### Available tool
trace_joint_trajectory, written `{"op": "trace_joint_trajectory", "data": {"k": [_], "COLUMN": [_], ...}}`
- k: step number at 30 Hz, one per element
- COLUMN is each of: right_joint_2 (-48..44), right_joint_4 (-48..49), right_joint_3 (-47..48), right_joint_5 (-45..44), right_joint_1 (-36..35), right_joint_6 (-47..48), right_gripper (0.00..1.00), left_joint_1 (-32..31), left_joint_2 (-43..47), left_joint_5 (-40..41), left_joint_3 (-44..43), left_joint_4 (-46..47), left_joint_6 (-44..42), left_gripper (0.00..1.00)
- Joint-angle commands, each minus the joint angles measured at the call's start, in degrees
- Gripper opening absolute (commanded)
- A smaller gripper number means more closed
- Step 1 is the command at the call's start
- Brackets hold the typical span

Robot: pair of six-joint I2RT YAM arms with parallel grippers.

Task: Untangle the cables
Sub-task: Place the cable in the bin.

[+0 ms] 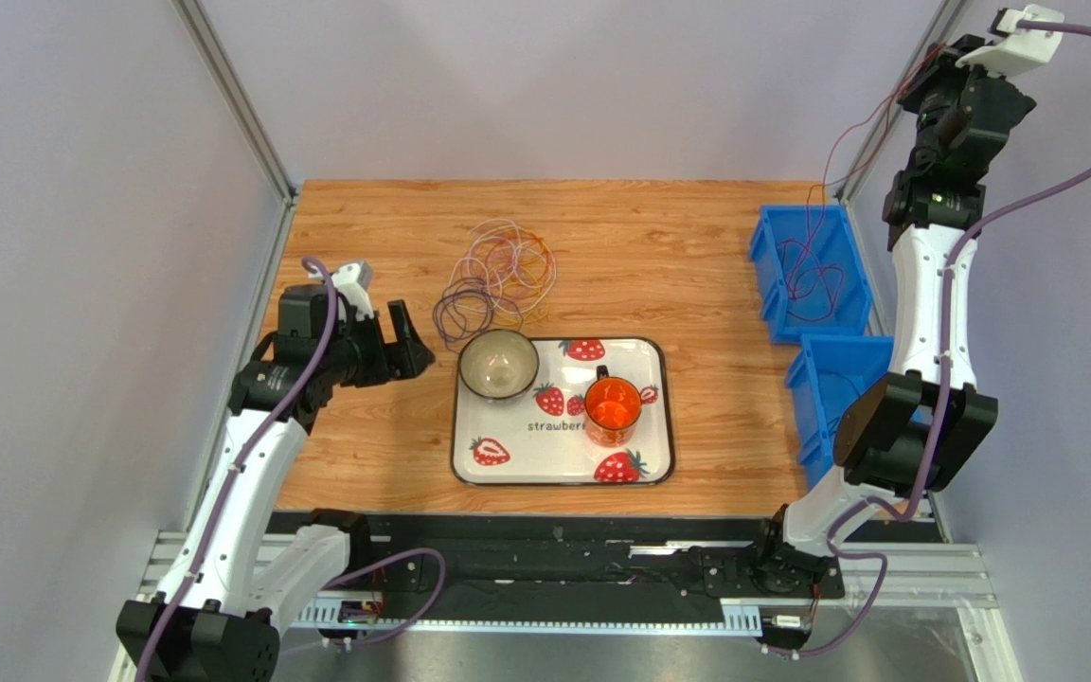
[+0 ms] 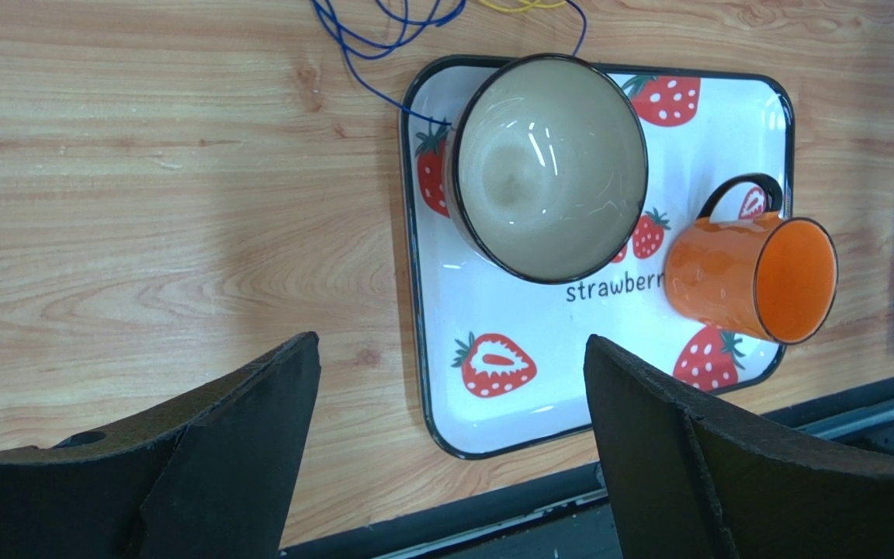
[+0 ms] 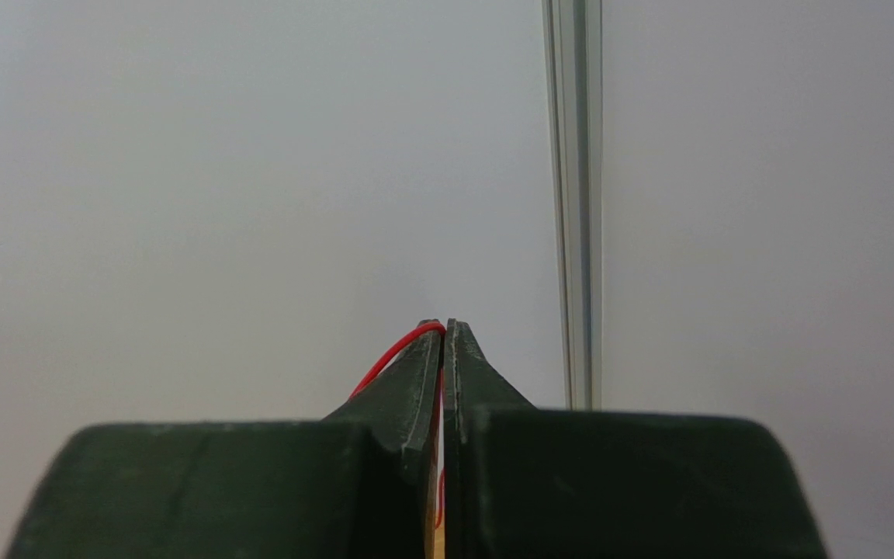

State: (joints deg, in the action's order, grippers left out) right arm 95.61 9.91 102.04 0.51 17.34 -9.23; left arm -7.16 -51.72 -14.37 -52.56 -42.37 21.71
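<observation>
1. Cables (image 1: 502, 270) lie in a loose heap of purple, orange and yellow loops on the desk (image 1: 366, 228), at 12 o'clock from the bowl (image 1: 497, 365); the nearest purple loops reach the bowl's rim at about 11 o'clock
2. Right claw (image 3: 445, 338) is raised high at 2 o'clock of the scene, its jaws pressed together on one thin red cable (image 3: 399, 349), which arcs out to the left of the fingertips
3. From that claw the thin strand hangs down toward the far bin (image 1: 765, 235)
4. Left claw (image 2: 449, 349) is spread wide with nothing between its fingers; it hangs over the desk at 9 o'clock from the bowl, touching no cable
5. The far bin, blue, at 3 o'clock from the heap, holds a few thin cable loops
6. The near bin (image 1: 808, 370), also blue, sits just at 6 o'clock from the far one; the right arm hides part of it and its contents cannot be told
7. The white tray (image 1: 651, 355) carries the bowl at its 10 o'clock corner and an orange mug (image 1: 613, 407) at 4 o'clock from the bowl; both look empty
8. The tray is printed with red strawberries and the word "strawberr", its end hidden behind the mug
</observation>
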Motion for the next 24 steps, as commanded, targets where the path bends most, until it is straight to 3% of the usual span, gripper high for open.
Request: {"op": "trace_joint_trajectory", "data": {"k": [1, 9, 24], "right_joint_2": [0.6, 1.2, 4.5], "right_joint_4": [-0.5, -4.5, -6.0], "right_joint_3": [-0.3, -2.2, -7.7], "right_joint_5": [-0.5, -5.5, -5.9], "right_joint_1": [0.3, 0.3, 0.3], "right_joint_6": [-0.6, 0.3, -0.5], "right_gripper": [0.00, 0.00, 0.00], "left_joint_1": [-0.4, -0.5, -0.6], "left_joint_2": [1.0, 1.4, 1.5], "left_joint_5": [0.6, 0.2, 0.0], "left_joint_3": [0.1, 0.1, 0.2], "left_joint_4": [0.4, 0.4, 0.7], "left_joint_6": [-0.4, -0.4, -0.3], "left_gripper": [0.91, 0.91, 0.90]}}
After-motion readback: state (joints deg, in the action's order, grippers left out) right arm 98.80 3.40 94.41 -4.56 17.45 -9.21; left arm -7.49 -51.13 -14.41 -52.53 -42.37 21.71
